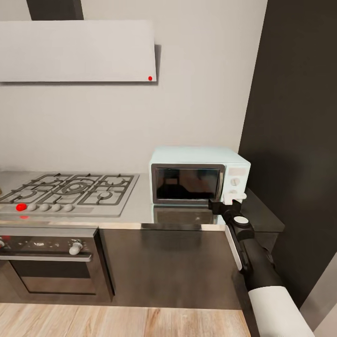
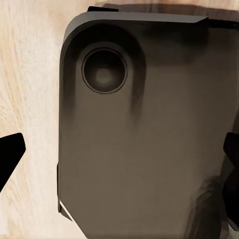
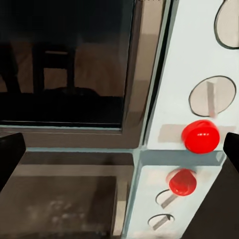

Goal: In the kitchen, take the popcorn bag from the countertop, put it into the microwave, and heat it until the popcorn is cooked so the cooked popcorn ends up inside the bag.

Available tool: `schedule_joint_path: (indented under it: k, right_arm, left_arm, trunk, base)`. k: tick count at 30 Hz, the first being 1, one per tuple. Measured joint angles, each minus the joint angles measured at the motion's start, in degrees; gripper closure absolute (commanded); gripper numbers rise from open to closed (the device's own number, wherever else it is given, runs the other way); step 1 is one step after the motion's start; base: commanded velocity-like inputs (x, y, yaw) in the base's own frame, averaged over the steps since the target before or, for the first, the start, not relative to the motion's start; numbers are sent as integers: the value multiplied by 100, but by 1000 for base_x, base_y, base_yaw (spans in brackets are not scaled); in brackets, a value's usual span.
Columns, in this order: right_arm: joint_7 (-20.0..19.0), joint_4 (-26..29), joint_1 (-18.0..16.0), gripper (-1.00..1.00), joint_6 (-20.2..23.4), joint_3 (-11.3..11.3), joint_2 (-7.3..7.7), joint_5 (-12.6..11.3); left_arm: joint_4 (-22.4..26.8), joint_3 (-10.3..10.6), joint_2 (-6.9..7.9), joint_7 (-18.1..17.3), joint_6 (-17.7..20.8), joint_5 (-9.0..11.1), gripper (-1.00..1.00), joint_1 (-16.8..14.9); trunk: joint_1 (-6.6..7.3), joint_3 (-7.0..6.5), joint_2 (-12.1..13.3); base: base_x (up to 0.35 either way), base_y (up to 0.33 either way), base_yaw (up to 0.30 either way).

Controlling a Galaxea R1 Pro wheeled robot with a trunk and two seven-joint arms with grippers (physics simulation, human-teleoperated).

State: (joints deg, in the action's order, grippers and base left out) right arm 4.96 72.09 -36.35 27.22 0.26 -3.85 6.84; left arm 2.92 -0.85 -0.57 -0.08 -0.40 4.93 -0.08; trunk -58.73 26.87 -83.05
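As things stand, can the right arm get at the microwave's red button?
Probably yes: the right gripper is at the microwave control panel, fingers spread, the red button lying between them with nothing in front.

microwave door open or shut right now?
Shut. In the head view the microwave door's dark glass sits flush in its frame; the right gripper hovers at the control panel's red button.

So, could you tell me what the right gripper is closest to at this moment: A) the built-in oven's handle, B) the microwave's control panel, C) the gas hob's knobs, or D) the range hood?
B: the right gripper sits at the microwave, by its white panel, whose red button looms close in the right wrist view.
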Motion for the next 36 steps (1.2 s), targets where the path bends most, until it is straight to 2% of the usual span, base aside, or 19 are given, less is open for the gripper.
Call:
schedule_joint_path:
  k: [6,21,26,36]
  right_arm:
    - [10,-3,0,-100,16,-14,-6,-15]
    - [12,-157,0,-100,9,-46,11,-23]
    - [19,-158,0,-100,9,-356,37,-13]
    - [10,-155,0,-100,10,-369,15,24]
  left_arm:
    - [4,5,-4,0,0,0,-100,0]
    - [4,6,13,0,0,0,-100,0]
    - [5,2,12,0,0,0,-100,0]
    - [5,2,14,0,0,0,-100,0]
  trunk:
    - [1,0,0]
    - [0,0,0]
    - [0,0,0]
    - [0,0,0]
  base:
    - [32,0,0]
    - [154,0,0]
    - [4,0,0]
    - [0,0,0]
